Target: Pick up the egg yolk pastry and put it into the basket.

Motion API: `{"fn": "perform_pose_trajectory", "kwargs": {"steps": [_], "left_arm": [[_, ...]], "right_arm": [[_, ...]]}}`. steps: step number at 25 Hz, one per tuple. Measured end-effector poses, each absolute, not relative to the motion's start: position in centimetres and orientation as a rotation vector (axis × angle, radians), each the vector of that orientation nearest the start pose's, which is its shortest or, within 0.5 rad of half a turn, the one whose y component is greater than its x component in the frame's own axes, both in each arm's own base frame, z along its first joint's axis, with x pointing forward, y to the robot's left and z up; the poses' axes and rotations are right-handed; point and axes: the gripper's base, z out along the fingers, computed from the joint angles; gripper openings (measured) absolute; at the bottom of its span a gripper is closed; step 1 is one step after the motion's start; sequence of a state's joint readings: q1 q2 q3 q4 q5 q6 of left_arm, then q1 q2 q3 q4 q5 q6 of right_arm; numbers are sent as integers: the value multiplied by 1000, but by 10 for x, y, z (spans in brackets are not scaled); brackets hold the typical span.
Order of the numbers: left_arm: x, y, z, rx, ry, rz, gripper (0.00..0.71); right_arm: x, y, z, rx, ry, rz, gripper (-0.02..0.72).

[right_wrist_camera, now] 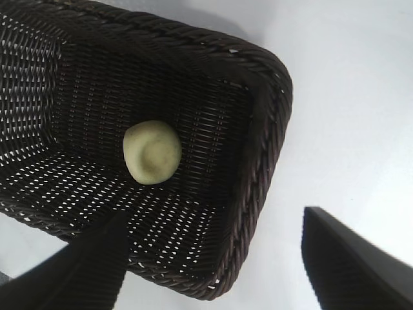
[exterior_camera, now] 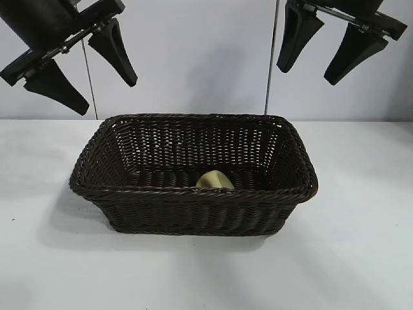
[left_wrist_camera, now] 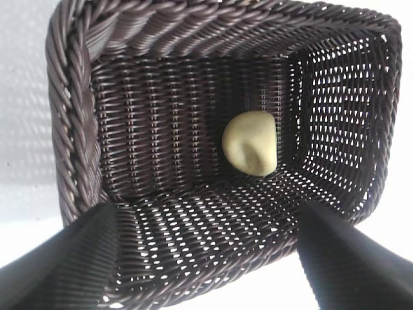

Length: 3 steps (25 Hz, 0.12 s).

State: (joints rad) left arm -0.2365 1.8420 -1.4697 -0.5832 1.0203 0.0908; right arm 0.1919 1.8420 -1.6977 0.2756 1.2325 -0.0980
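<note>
- While my left gripper (exterior_camera: 80, 68) hangs high above the basket's left end, its two black fingers (exterior_camera: 115, 46) are spread wide with nothing between them.
- My right gripper (exterior_camera: 329, 48) hangs at much the same height above the basket's right end, likewise spread and empty.
- Straight below and between the two of them sits the basket (exterior_camera: 193, 194) on the white table (exterior_camera: 361, 258), its long axis running from one of my arms toward the other.
- Down on the basket's woven floor lies the egg yolk pastry (exterior_camera: 215, 180), close against the wall that faces the exterior camera and a little toward my right arm's side of the middle.
- From my left wrist the pastry (left_wrist_camera: 250, 143) shows beyond the midpoint of the floor, nearer the far end wall; from my right wrist the pastry (right_wrist_camera: 152, 152) shows nearer the end on that arm's side, so I judge my right arm slightly the closer.
- Since the pastry is round, I see no long axis to line up with.
- Judging from how things lie, the placing looks done: the pastry is inside and both grippers are well clear above the rim (exterior_camera: 193, 192), so nothing further seems needed.
</note>
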Motion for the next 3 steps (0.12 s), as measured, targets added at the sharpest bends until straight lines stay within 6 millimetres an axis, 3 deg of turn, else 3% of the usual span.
{"fn": "perform_pose_trajectory", "kwargs": {"steps": [3], "left_arm": [[366, -132, 260, 117, 2813, -799, 561]], "right_arm": [[378, 97, 308, -334, 2827, 409, 540]]}}
